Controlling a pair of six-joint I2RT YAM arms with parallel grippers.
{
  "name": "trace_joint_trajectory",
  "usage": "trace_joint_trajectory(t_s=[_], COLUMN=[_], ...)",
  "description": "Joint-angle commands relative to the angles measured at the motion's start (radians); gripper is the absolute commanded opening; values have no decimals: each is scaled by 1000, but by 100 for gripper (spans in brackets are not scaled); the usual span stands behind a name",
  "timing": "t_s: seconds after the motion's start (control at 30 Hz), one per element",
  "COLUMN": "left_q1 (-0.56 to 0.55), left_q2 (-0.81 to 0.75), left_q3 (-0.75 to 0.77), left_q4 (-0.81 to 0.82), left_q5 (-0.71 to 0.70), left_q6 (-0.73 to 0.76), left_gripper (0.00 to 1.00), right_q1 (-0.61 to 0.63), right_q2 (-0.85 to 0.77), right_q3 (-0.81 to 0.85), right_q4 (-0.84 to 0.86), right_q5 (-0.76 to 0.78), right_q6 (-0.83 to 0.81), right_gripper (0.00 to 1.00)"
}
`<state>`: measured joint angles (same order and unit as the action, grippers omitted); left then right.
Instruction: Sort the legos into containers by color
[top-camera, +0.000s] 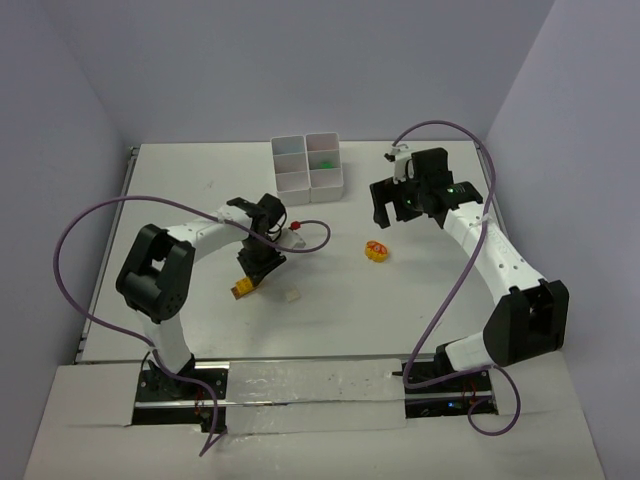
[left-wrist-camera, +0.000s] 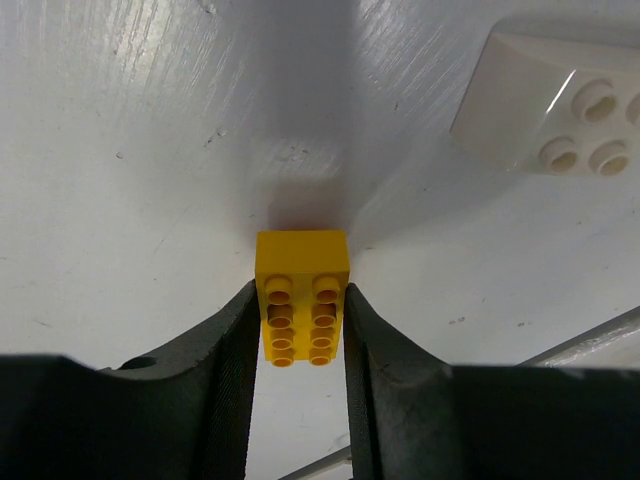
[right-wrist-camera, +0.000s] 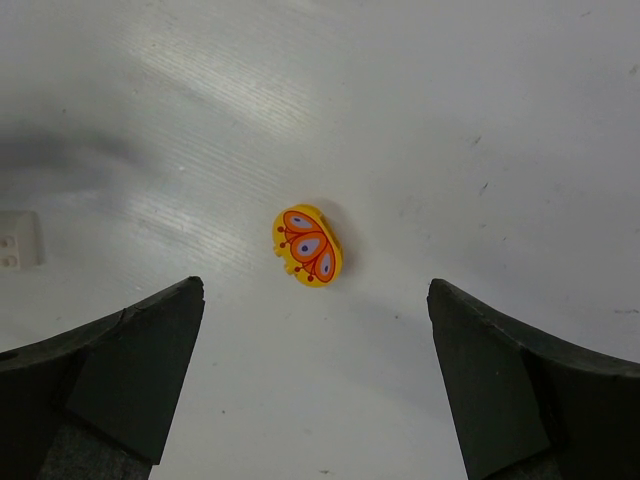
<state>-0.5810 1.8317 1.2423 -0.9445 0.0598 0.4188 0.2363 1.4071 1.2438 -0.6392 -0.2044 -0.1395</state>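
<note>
My left gripper (top-camera: 255, 268) is shut on a yellow brick (top-camera: 243, 290) right at the table surface. In the left wrist view the left gripper (left-wrist-camera: 300, 292) has both jaws pressed against the sides of the yellow brick (left-wrist-camera: 301, 300). A white brick (top-camera: 292, 296) lies just to its right and shows in the left wrist view (left-wrist-camera: 545, 100). My right gripper (top-camera: 395, 207) is open and empty above a round orange-yellow piece (top-camera: 376, 251) with a red pattern. In the right wrist view that piece (right-wrist-camera: 307, 246) lies ahead of the right gripper (right-wrist-camera: 315, 290). The white six-compartment tray (top-camera: 290, 182) stands at the back with a green piece (top-camera: 326, 162) in one compartment.
A purple cable loops beside the left wrist. The white brick's edge shows at the left of the right wrist view (right-wrist-camera: 18, 240). Walls enclose the table at the back and on both sides.
</note>
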Motion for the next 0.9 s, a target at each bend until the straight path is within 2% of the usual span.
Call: trace_joint_trajectory(t_s=[0.0,0.13,0.2,0.3,0.4,0.43,0.5,0.57,0.73,0.87], left_q1=[-11,-6,-1,78,167,196,273,314,366,369], left_q2=[-9,-67,-90,-168,-238,-281,-347,-385,-431,-408], left_q3=[4,94,132,256,290,279,237,170,54,15], left_q4=[45,47,55,74,155,203,398,553,996,1249], left_q5=[18,63,114,359,668,749,933,1027,1170,1225], left_q6=[-21,-33,-47,-113,-193,-240,-440,-572,-990,-1189], left_gripper=[20,2,0,0,0,0,0,0,0,0], right_q1=[-9,-8,-6,-8,-7,-6,2,12,40,90], right_q2=[-10,-40,-40,-32,-35,-34,-34,-37,-30,-29], right_q3=[3,-16,-2,19,15,18,32,44,71,83], right_q4=[41,102,110,153,210,227,249,275,349,460], right_q5=[-53,-153,-230,-381,-500,-537,-630,-679,-800,-853], right_q6=[27,59,80,120,137,138,161,189,284,371], right_gripper=[100,100,100,100,100,100,100,99,96,91])
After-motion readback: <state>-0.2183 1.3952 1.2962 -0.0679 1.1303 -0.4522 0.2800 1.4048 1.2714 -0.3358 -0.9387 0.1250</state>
